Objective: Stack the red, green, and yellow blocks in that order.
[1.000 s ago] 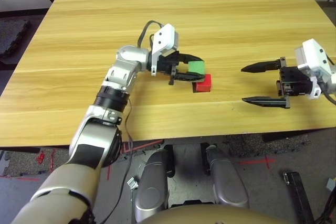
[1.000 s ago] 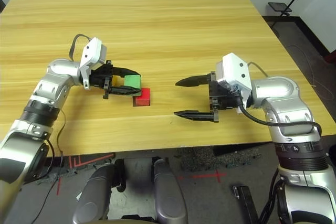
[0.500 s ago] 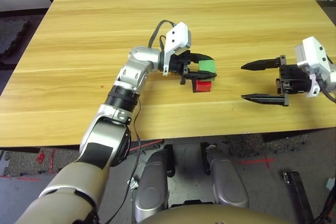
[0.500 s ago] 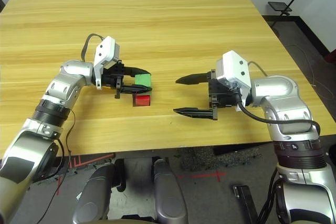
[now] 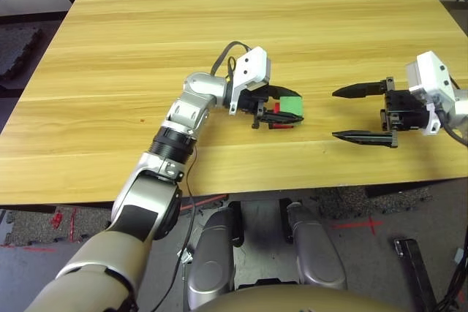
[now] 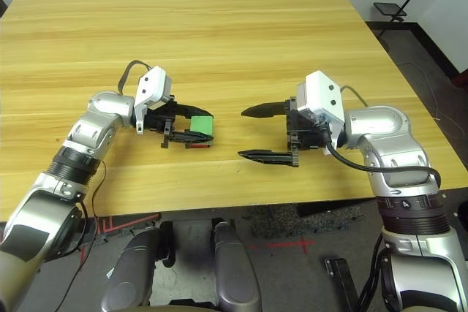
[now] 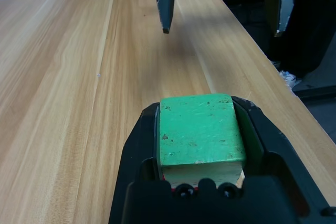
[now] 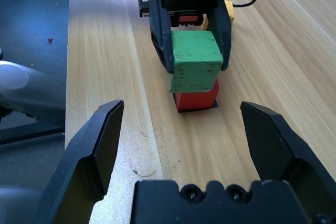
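Surface (image 5: 351,27), supporting the work. Right pincer (image 6: 267,134), spread wide and empty, held aside, presumably to leave room for stacking. Left pincer (image 7: 197,145), closed on the green block (image 7: 199,129), which it carries above the red block (image 8: 197,99), apparently to align the second tier. Yellow block (image 8: 229,10), partly hidden behind the left pincer, probably reserved for the top.

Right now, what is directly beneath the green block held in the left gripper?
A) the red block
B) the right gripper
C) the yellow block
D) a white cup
A: the red block shows below the green block, which sits between the fingers of the left gripper.
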